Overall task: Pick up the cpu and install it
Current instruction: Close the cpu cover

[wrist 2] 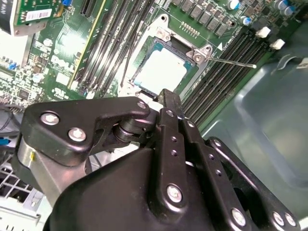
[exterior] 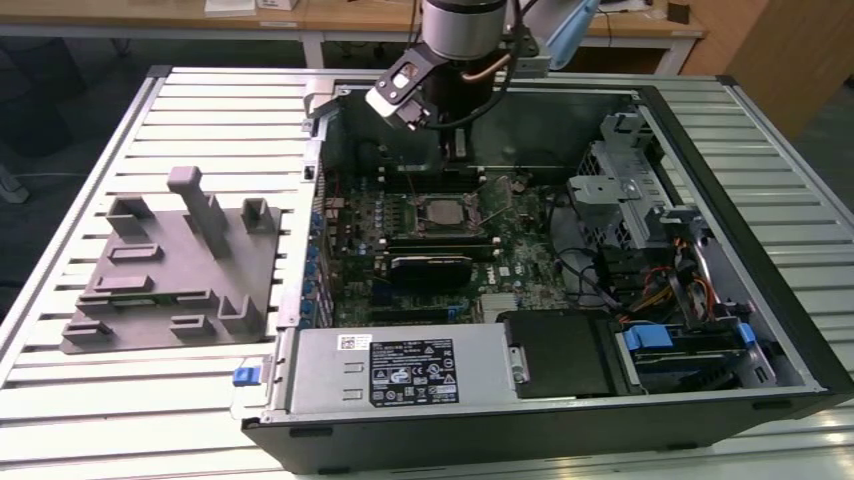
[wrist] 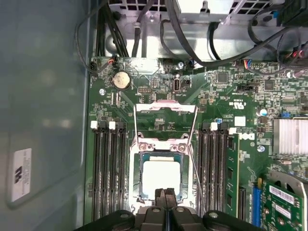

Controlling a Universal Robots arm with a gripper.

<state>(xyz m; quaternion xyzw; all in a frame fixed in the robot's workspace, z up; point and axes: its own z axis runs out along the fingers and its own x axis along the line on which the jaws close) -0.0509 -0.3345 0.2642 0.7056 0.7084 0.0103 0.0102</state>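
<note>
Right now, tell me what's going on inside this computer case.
A Universal Robots arm is reaching into the open computer case. The cpu lies flat in the motherboard socket, and the socket's load plate is flipped open. The end effector hangs close over one edge of the cpu with its fingers together, holding nothing. A grey plastic tray with upright posts sits outside the case, on the exterior view's left.

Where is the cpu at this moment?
In the first wrist view the cpu lies flat in the open socket on the motherboard, between the two banks of memory slots, close to the gripper.
</note>
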